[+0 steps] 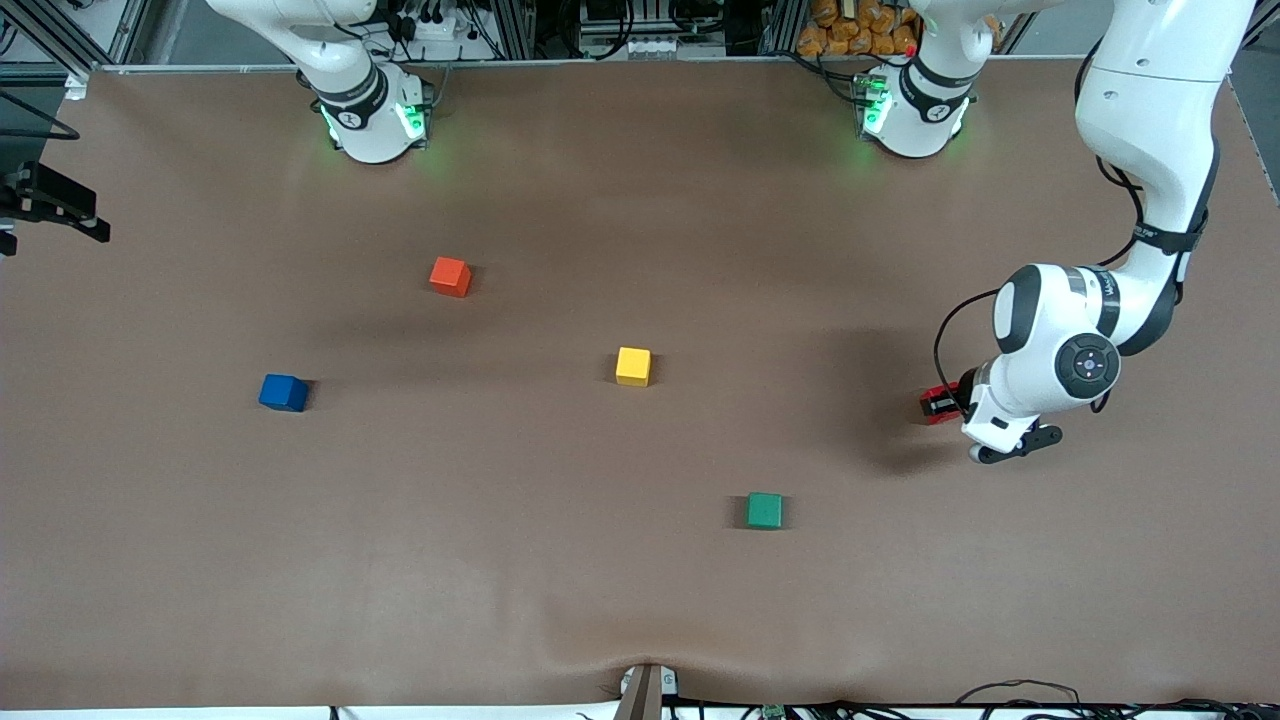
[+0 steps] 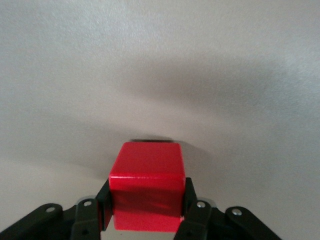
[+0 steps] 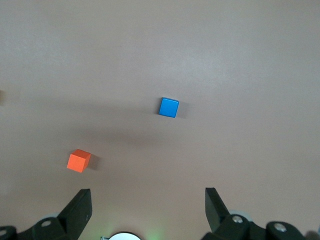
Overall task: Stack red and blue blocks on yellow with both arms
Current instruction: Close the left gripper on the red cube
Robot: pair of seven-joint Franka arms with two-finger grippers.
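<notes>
The red block (image 1: 936, 404) (image 2: 147, 170) is at the left arm's end of the table. My left gripper (image 1: 948, 406) (image 2: 146, 201) is shut on it, one finger on each side, low at the table surface. The blue block (image 1: 284, 392) (image 3: 169, 107) lies toward the right arm's end. The yellow cube (image 1: 633, 366) sits alone near the table's middle. My right gripper (image 3: 148, 205) is open and empty, high over the table near its own base, above the blue block's end. It shows at the left edge of the front view.
An orange-red cube (image 1: 450, 276) (image 3: 79, 160) lies farther from the front camera than the blue block. A green cube (image 1: 764, 510) sits nearer to the camera than the yellow cube. The brown table mat (image 1: 500, 560) stretches between the cubes.
</notes>
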